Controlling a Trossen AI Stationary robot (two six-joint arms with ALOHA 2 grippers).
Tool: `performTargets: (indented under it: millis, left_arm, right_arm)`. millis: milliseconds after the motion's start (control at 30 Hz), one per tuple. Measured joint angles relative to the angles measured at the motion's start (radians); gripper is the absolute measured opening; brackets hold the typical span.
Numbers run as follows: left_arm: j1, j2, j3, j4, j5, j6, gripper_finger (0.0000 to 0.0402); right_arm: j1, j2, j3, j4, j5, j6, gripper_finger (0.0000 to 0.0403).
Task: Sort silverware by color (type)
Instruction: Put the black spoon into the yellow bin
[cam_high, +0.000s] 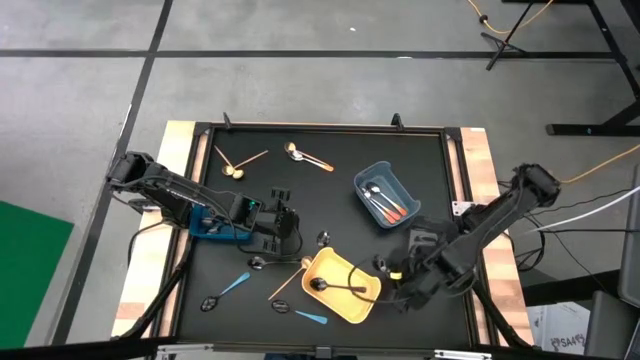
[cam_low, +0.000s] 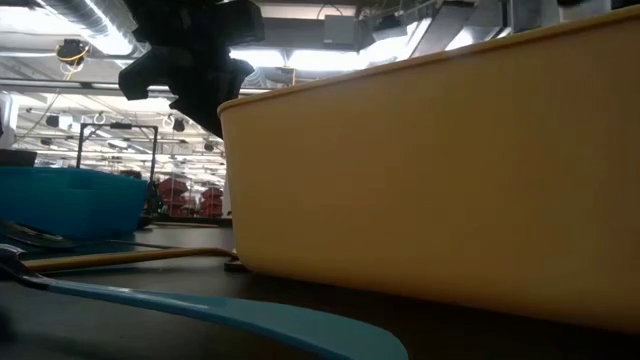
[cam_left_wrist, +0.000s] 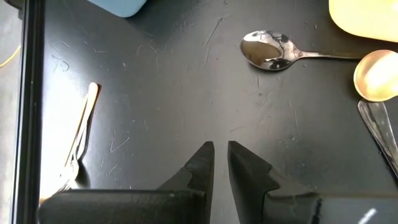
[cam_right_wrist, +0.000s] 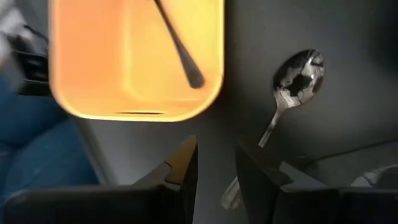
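Spoons lie scattered on the black table (cam_high: 240, 200): gold ones (cam_high: 240, 163), an orange-handled one (cam_high: 312, 159), light-blue ones (cam_high: 235, 284), silver ones (cam_high: 281, 307). A black spoon (cam_high: 335, 286) lies in the yellow bin (cam_high: 362, 303). Orange-handled spoons (cam_high: 385, 207) lie in the blue bin (cam_high: 368, 178). My right gripper (cam_right_wrist: 216, 163) is open at the yellow bin's right corner, over the handle of a silver spoon (cam_right_wrist: 300, 73) lying on the table. My left gripper (cam_left_wrist: 221, 155) hangs left of centre, fingers a narrow gap apart with nothing between, near a silver spoon (cam_left_wrist: 267, 51). My right gripper comes from above, slanting down. Its one finger (cam_right_wrist: 258, 171) hides the middle of the silver spoon's handle (cam_right_wrist: 268, 132), and the handle's end (cam_right_wrist: 230, 196) shows in the gap between the fingers. Whether a finger touches the spoon, I cannot tell.
A dark blue bin (cam_high: 212, 228) sits under my left arm. A gold spoon bowl (cam_left_wrist: 376, 74) and another silver handle (cam_left_wrist: 379, 130) lie beside my left gripper. In the low view the yellow bin's wall (cam_low: 430, 200) fills the right, with a light-blue spoon (cam_low: 200, 310) in front.
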Motion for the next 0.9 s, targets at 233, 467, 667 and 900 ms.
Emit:
performTargets:
  millis: [233, 467, 667, 900]
  left_arm:
    - [0.0, 0.0, 0.0, -0.001, 0.0, 0.0, 0.004]
    - [0.0, 0.0, 0.0, -0.001, 0.0, 0.0, 0.004]
    - [0.0, 0.0, 0.0, -0.001, 0.0, 0.0, 0.004]
    - [0.0, 0.0, 0.0, -0.001, 0.0, 0.0, 0.004]
  right_arm:
    - [0.0, 0.097, 0.0, -0.03, 0.008, -0.004, 0.0096]
    - [-0.001, 0.166, 0.0, -0.037, 0.044, -0.03, 0.0096]
    - [-0.003, 0.217, 0.0, -0.037, 0.042, -0.078, 0.0096]
    - [-0.003, 0.248, 0.002, -0.034, 0.034, -0.13, 0.0096]
